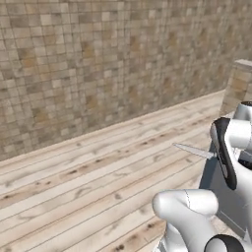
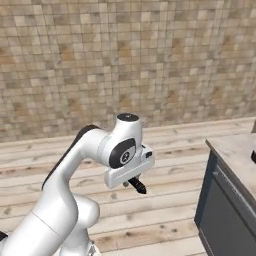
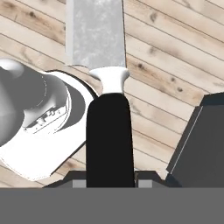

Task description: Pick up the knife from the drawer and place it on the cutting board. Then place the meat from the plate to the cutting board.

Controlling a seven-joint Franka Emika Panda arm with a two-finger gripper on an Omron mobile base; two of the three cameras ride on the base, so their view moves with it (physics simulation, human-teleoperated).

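- Clearly pinching the knife by its black handle, gripper closed on it at 6 o'clock of the hand view, blade running up to 12.
- Carried in the air above the wooden floor, silver tip jutting toward 9 o'clock in the left base view.
- Likely stiff, light, smooth-handled; best held mid-handle, well clear of the sharp edge.
- Corner of the table at 3 o'clock.

Light wooden plank floor runs to the tiled wall. Dark blue-grey cabinet stands on the floor at right, topped by a pale stone surface.
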